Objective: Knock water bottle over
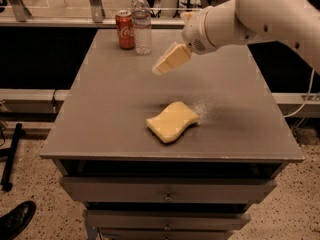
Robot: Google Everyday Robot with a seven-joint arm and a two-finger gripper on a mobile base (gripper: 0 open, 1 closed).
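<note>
The water bottle (142, 26) is clear and ribbed with a white cap. It stands upright at the far left of the grey table (100, 109), just right of a red Coca-Cola can (125, 30). My gripper (161, 68) hangs above the table's middle rear, pointing down and to the left. It is a short way right of and in front of the bottle and does not touch it. Its cream fingers are wide open and hold nothing.
A yellow sponge (172, 121) lies on the table toward the front centre, with a faint pale smear to its right. The table has drawers below. A railing runs behind the table. A black shoe (15, 220) shows on the floor at the lower left.
</note>
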